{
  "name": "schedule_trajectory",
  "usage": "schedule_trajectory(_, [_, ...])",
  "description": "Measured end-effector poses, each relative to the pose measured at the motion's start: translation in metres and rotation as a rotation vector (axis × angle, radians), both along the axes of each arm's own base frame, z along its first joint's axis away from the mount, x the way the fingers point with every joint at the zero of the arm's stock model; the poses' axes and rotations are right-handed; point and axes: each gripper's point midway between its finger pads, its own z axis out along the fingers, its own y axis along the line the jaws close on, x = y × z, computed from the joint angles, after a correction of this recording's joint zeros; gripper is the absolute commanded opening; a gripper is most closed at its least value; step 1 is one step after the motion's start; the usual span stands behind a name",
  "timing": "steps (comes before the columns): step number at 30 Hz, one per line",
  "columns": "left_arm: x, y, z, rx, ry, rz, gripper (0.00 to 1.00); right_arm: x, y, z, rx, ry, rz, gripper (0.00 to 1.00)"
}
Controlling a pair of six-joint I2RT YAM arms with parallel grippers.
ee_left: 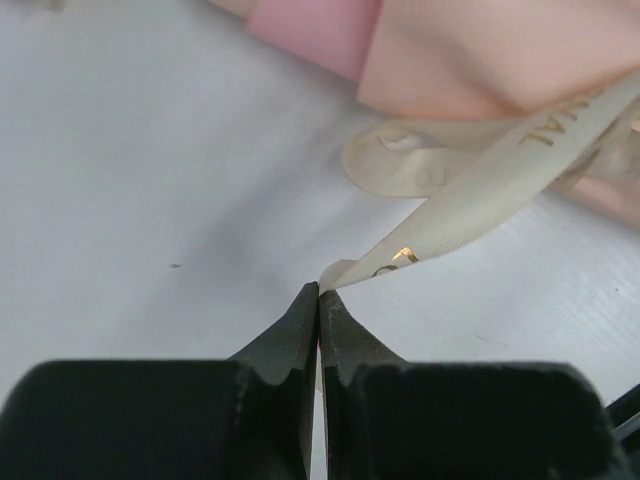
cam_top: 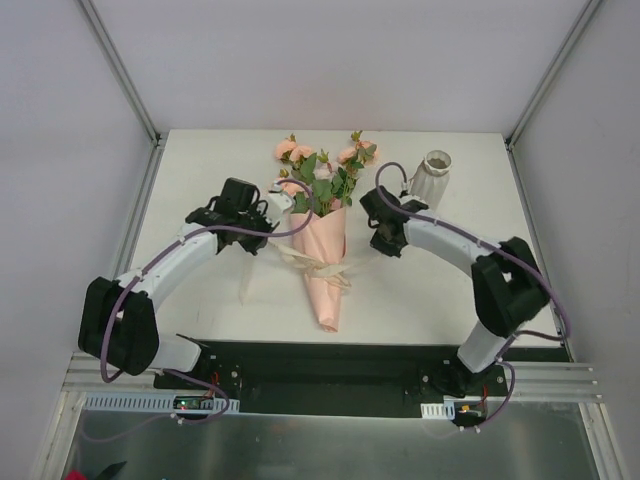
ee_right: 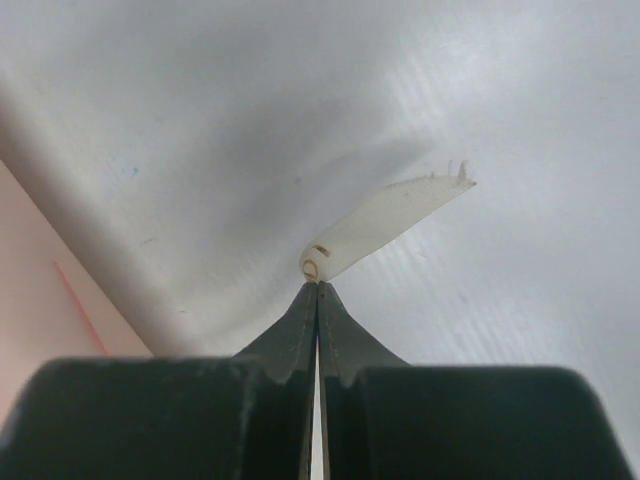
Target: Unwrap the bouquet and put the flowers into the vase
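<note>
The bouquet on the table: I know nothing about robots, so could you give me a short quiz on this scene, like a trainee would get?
1. True or false: the bouquet already lies unwrapped.
2. What does the left gripper pinch? A a rose stem; B an end of the cream ribbon; C a leaf.
3. Fill in: the vase is nearest the ___ gripper.

Key:
1. False: the pink paper is still a tied cone.
2. B.
3. Right: the right gripper is shut on the ribbon's other end.
</note>
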Motion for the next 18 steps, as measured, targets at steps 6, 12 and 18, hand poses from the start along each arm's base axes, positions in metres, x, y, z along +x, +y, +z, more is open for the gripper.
schedule_trajectory(6, [0.029,0.067,0.021,-0.011,-0.051,0.221,0.0,-0.006,-0.06,0.058,0.004,-0.177,-0.111,0.01])
schedule_trajectory(12, [0.033,0.108,0.022,0.032,-0.046,0.358,0.0,-0.017,-0.117,0.077,-0.038,-0.261,-0.234,0.01])
schedule_trajectory(18, [0.043,0.151,0.033,0.089,-0.08,0.524,0.0,-0.036,-0.166,0.087,-0.122,-0.282,-0.35,0.01])
